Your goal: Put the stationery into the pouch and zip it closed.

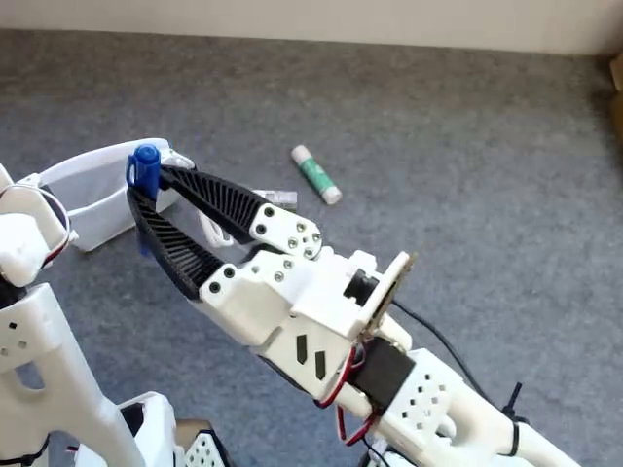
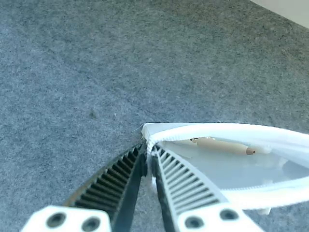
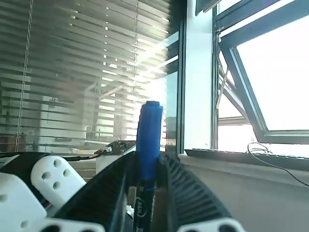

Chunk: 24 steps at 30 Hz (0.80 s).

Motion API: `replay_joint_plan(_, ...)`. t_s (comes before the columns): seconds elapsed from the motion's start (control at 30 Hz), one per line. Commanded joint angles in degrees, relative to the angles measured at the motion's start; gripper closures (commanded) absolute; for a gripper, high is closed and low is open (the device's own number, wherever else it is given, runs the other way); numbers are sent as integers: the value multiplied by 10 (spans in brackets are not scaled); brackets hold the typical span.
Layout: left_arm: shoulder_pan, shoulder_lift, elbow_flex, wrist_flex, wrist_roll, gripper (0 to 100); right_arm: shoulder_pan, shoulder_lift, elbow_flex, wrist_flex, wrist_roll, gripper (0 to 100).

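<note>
Marker (image 1: 146,167) upright, pinched in our right hand (image 1: 146,187), sits over the open pouch (image 1: 92,199) at far left. Our left hand (image 2: 148,151) is pressed together on the pouch rim. We judge a straight drop along the marker's long axis. Glue stick (image 1: 316,175) lies on the carpet (image 1: 467,146), right of both.

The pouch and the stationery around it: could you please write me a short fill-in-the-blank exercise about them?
1. The right gripper is shut on a ___ marker above the pouch.
2. The left gripper pinches the pouch's rim, and the pouch's mouth is ___.
3. The glue stick lying on the carpet has a ___ body.

Missing words: blue; open; green.
</note>
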Motion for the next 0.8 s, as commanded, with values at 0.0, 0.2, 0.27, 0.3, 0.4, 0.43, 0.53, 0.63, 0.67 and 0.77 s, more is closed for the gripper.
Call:
replay_joint_plan(0.0, -7, 7, 21, 0, 7, 993, -7, 25, -58, -40, 4, 995)
replay_joint_plan(0.2, -6, 7, 21, 0, 7, 993, -6, 99, -96, -40, 4, 995)
replay_joint_plan(0.27, -6, 7, 21, 0, 7, 993, -2, 125, -114, -40, 4, 995)
replay_joint_plan(0.3, -6, 7, 21, 0, 7, 993, 5, 138, -122, -40, 4, 995)
replay_joint_plan(0.4, -6, 7, 21, 0, 7, 993, 30, 176, -145, -63, 4, 995)
replay_joint_plan(0.43, -6, 7, 21, 0, 7, 993, 42, 191, -150, -87, 4, 995)
replay_joint_plan(0.53, -6, 7, 21, 0, 7, 993, 67, 236, -153, -173, 4, 995)
replay_joint_plan(0.63, -6, 7, 21, 0, 7, 993, 73, 277, -155, -222, 5, 995)
replay_joint_plan(0.67, -6, 7, 21, 0, 7, 993, 73, 291, -155, -233, 5, 995)
replay_joint_plan(0.77, -6, 7, 22, 0, 7, 993, 73, 328, -157, -252, 6, 995)
